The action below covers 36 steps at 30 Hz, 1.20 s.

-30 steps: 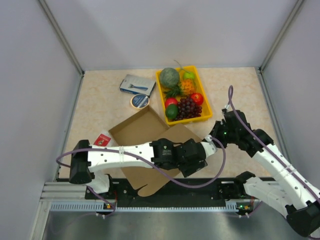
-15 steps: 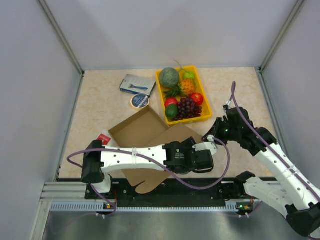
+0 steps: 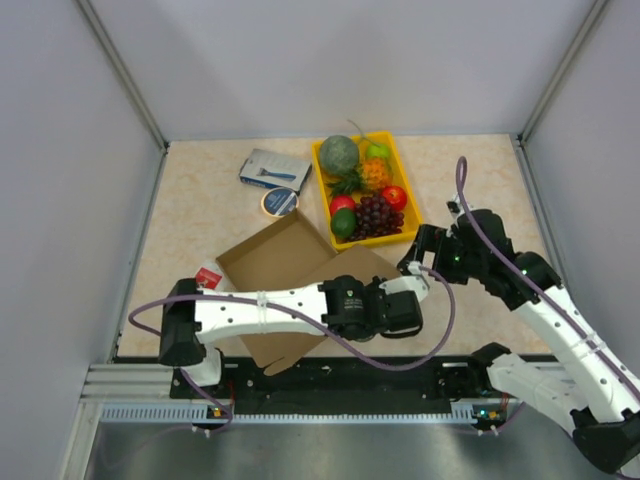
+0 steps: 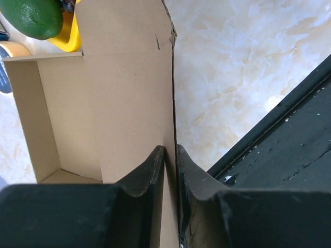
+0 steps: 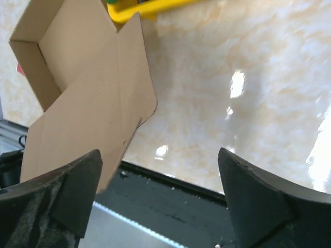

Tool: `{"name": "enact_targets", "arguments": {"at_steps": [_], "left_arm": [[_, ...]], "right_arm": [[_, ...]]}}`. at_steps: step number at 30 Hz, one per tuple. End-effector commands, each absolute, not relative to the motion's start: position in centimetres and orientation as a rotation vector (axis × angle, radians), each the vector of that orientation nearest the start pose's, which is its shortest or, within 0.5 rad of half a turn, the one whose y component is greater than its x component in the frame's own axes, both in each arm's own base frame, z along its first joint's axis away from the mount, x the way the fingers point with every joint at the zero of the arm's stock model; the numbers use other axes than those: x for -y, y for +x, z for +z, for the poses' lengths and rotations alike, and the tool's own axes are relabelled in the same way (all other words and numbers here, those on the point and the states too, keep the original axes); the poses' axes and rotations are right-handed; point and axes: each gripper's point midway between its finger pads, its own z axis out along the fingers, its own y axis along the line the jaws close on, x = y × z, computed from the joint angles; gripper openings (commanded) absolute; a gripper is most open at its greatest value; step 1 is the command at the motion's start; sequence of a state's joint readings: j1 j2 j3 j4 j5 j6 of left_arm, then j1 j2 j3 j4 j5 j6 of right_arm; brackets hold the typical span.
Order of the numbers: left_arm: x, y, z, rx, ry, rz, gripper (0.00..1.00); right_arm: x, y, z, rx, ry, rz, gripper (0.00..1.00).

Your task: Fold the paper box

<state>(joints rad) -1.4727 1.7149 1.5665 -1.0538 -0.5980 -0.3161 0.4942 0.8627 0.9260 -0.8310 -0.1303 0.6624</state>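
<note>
- White link shells, black joint housings on left arm (image 3: 250, 310) and right arm (image 3: 565, 335).
- Purple cables (image 3: 461, 185) looped alongside both.
- Matte black wedge-shaped fingers (image 4: 145, 178), tips tapered.

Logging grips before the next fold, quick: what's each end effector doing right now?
Left end effector: closed on the paper box edge.
Right end effector: open, empty.

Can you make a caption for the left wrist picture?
Left claw pinching the edge of the paper box.

I'm working a lab robot cell: plain grey panel walls (image 3: 330, 60), metal frame posts (image 3: 121, 70), marble-look tabletop (image 3: 200, 210), aluminium mounting rail (image 3: 300, 410) up front.
</note>
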Motion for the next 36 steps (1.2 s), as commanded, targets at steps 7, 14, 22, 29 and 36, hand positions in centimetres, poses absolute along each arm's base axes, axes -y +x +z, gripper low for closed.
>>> {"name": "enact_targets", "arguments": {"at_steps": [7,14,22,29,36], "left_arm": [[31.4,14.0,26.1,-2.227,0.851,-0.496,0.05],[26.7,15.9,33.5,-2.129,0.57,-0.686,0.0],[27.9,20.1,38.7,-2.08,0.143,-0.952,0.0],[27.0,23.5,38.1,-2.136,-0.328,-0.91,0.0],[19.9,25.8,38.5,-2.01,-0.655,-0.592,0.0]], "right_arm": [[-13.9,22.1,33.4,-2.052,-0.036,0.731,0.99],[-17.6,20.9,31.8,-2.11,-0.224,0.892,0.99],[-21.7,17.5,31.6,-2.027,-0.396,0.898,0.99],[-24.8,13.4,30.8,-1.971,-0.548,0.903,0.99],[-28.8,10.3,32.0,-1.885,-0.753,0.845,0.99]]}}
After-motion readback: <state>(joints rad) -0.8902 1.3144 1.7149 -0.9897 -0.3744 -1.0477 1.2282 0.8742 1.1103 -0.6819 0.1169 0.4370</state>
